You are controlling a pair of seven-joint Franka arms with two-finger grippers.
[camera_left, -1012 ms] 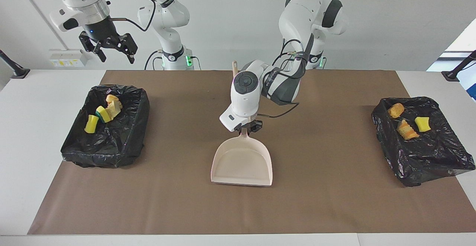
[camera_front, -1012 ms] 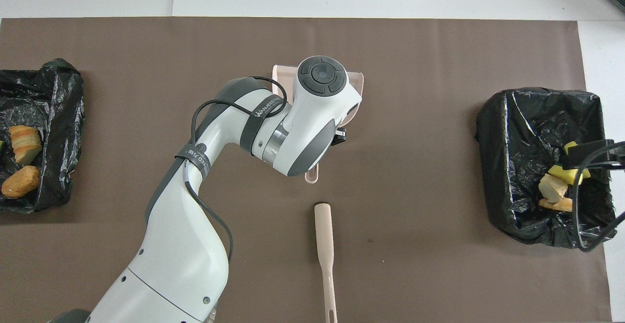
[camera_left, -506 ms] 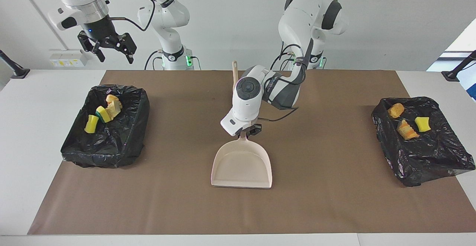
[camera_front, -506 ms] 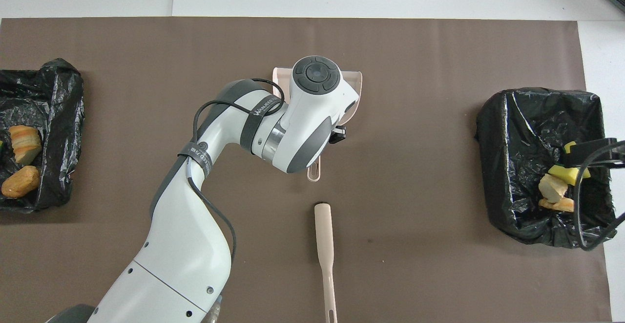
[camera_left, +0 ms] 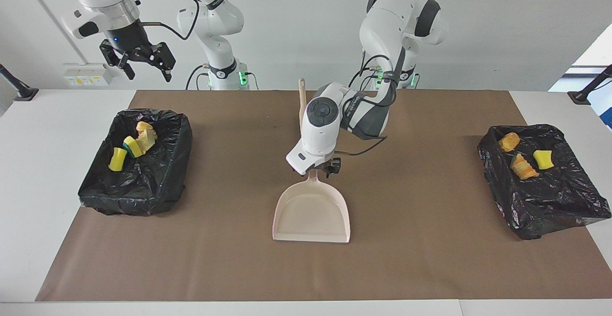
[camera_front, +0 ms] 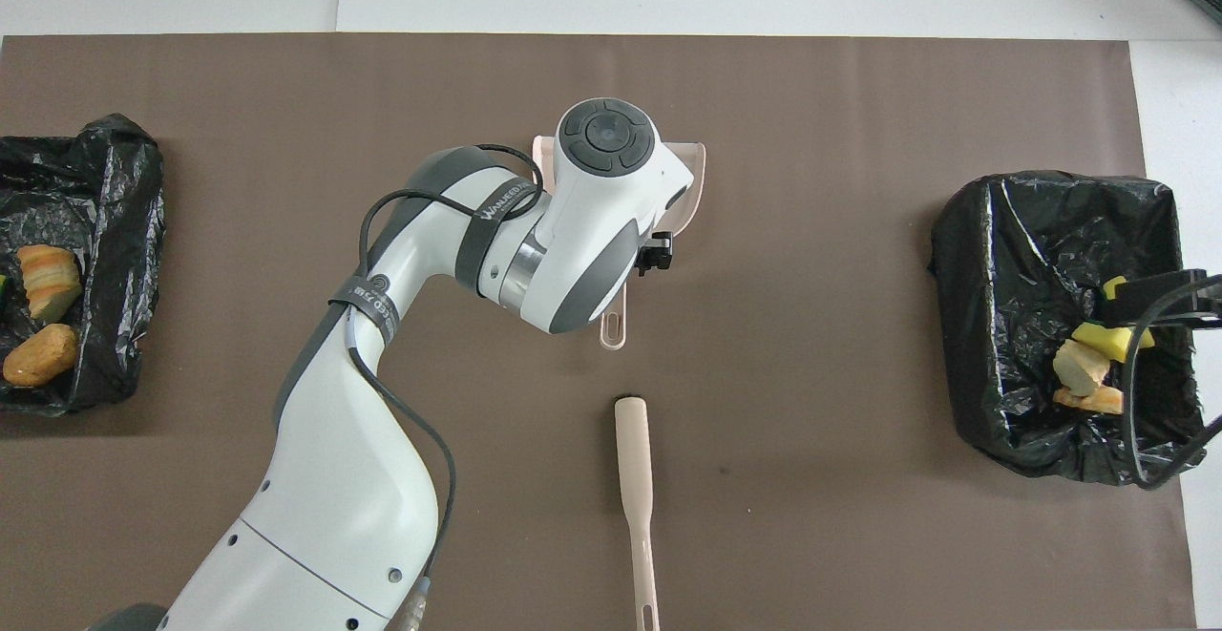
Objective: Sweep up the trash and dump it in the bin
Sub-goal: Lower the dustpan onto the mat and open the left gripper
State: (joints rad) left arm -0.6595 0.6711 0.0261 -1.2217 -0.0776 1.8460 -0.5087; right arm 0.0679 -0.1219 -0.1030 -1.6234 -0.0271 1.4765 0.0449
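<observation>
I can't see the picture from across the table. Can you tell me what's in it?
The left end effector sits at the handle of an empty pink dustpan lying mid-table on a brown mat. Trash chunks lie in black-bagged bins at both ends. The right end effector waits, open, high up.

Pink dustpan (camera_left: 311,209) sitting on plain brown mat (camera_left: 430,258), pink brush (camera_front: 637,497) nearer the robots than it. Both bins (camera_left: 138,182) (camera_left: 550,201) wearing glossy black liners, showing bright yellow, pale yellow and orange-brown trash (camera_left: 133,147). Arms showing white with grey joints, grippers black.
</observation>
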